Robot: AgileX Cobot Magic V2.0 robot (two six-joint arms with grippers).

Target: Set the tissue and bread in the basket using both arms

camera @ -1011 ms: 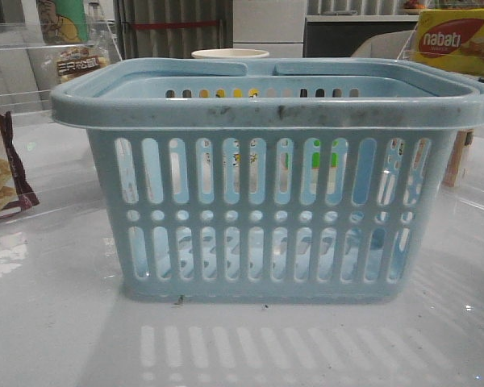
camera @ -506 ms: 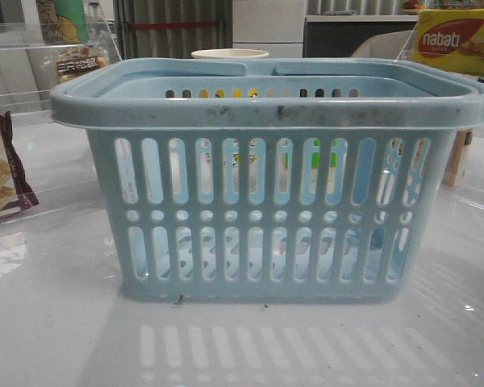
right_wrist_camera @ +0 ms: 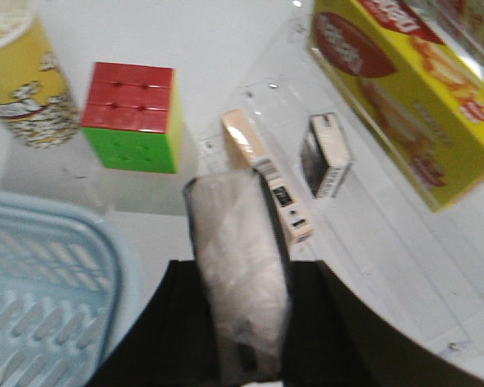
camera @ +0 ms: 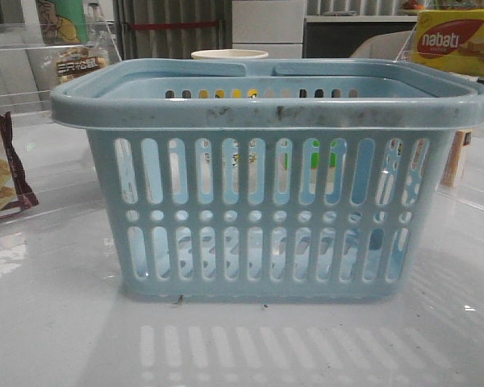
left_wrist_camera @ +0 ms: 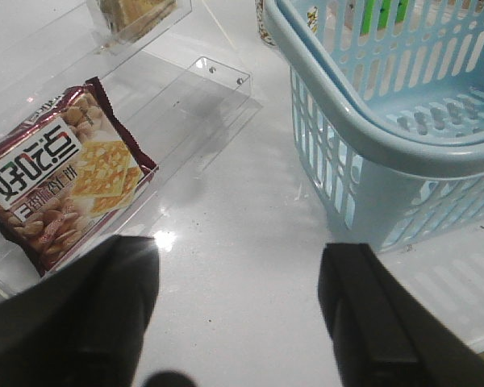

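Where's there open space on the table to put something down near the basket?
Bare tabletop lies in front of the basket, and between its left wall and the cracker bag on the clear stand. Inside, its visible floor is bare. Behind its right side it is crowded: Rubik's cube, popcorn cup, small boxes, yellow wafer box.

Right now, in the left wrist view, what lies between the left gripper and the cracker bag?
Nothing: between the left gripper and the cracker bag only bare white table shows in the left wrist view.
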